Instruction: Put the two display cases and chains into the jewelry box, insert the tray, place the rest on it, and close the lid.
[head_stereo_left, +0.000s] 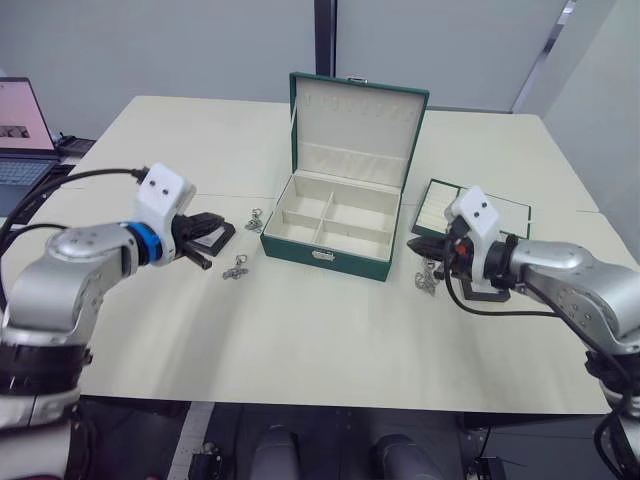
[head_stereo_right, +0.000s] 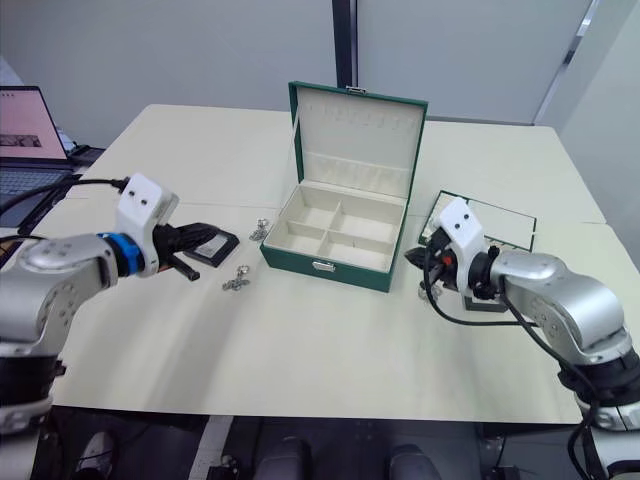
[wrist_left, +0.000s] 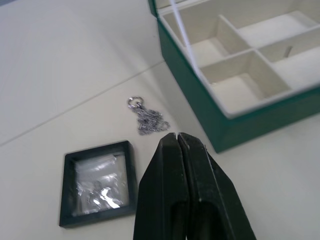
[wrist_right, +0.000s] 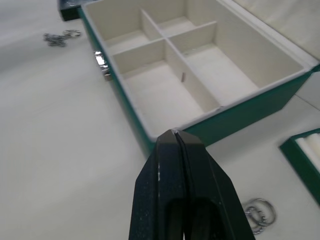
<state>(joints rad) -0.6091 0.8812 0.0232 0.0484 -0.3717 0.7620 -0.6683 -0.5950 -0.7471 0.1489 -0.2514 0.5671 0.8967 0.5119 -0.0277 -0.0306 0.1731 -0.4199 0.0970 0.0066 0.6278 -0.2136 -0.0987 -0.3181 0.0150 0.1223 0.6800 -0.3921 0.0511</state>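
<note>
The jewelry box (head_stereo_left: 330, 228) stands open mid-table, its lid (head_stereo_left: 358, 120) upright and its cream compartments empty. One display case (wrist_left: 97, 182) lies left of the box. My left gripper (wrist_left: 177, 136) hovers shut just above and beside it, holding nothing. A chain (wrist_left: 148, 120) lies between that case and the box, and another chain (head_stereo_left: 235, 268) sits nearer the front. My right gripper (wrist_right: 175, 133) is shut and empty, pointing at the box's right front corner, with a third chain (wrist_right: 259, 215) below it. The tray (head_stereo_left: 512, 212) rests right of the box. A dark flat item (head_stereo_right: 480, 303) under my right wrist is mostly hidden.
A laptop (head_stereo_left: 20, 130) sits off the table's far left corner. The table (head_stereo_left: 300, 340) has bare surface in front of the box. A silver clasp (wrist_right: 101, 62) juts from the box's front wall.
</note>
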